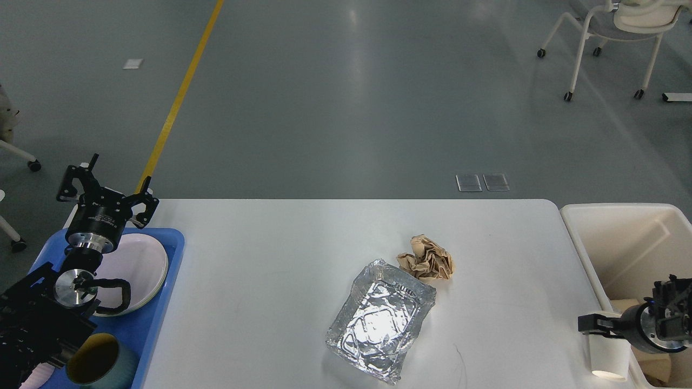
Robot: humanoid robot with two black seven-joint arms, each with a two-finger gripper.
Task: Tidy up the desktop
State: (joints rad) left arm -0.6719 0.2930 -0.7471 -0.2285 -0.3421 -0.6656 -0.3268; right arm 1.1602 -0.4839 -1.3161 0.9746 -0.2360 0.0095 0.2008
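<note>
The white desktop (pixel 281 259) bears a crumpled foil tray (pixel 378 319) at centre right and a crumpled brown paper ball (pixel 427 258) just behind it. My left gripper (pixel 108 186) is open and empty, held above the far end of the blue tray (pixel 162 302) at the left edge. My right gripper (pixel 593 324) is at the right edge of the desktop, beside the cream bin (pixel 621 237). It is shut on a white paper cup (pixel 611 356) that is tipped with its mouth facing down and towards me.
The blue tray holds a white plate (pixel 138 270) and a green cup with a yellow inside (pixel 100 359). The cream bin holds some brown paper (pixel 654 362). Beyond the desk, a yellow floor line (pixel 178 92) and a white wheeled chair (pixel 611 32).
</note>
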